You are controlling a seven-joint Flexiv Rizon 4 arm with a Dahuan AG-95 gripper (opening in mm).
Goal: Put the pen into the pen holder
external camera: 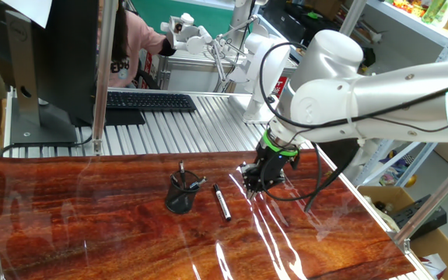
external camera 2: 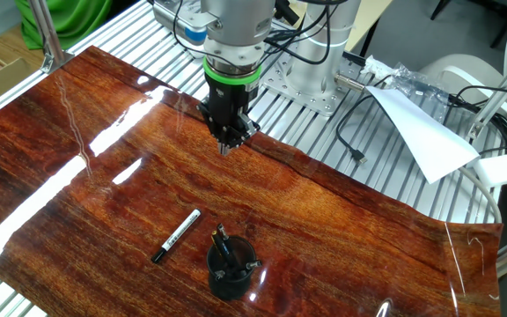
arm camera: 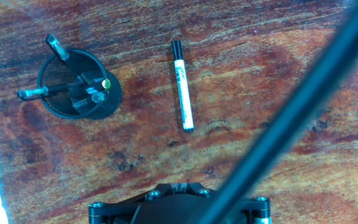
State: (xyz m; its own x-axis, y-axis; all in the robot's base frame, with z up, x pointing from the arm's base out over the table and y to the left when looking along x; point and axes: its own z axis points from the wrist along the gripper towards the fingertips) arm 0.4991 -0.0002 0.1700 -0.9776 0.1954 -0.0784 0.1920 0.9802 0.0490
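The pen, black at one end with a white barrel, lies flat on the reddish wood table; it also shows as the pen and the pen. Just beside it stands the pen holder, a black mesh cup with several dark pens inside, also seen as the pen holder and the pen holder. My gripper hovers above the table a short way from the pen, shut and holding nothing; from the other side the gripper hangs well behind the pen. In the hand view the gripper shows at the bottom edge.
A dark cable crosses the hand view diagonally. Behind the wood board are a ribbed metal surface, a keyboard and a monitor. White paper and cables lie beyond the board.
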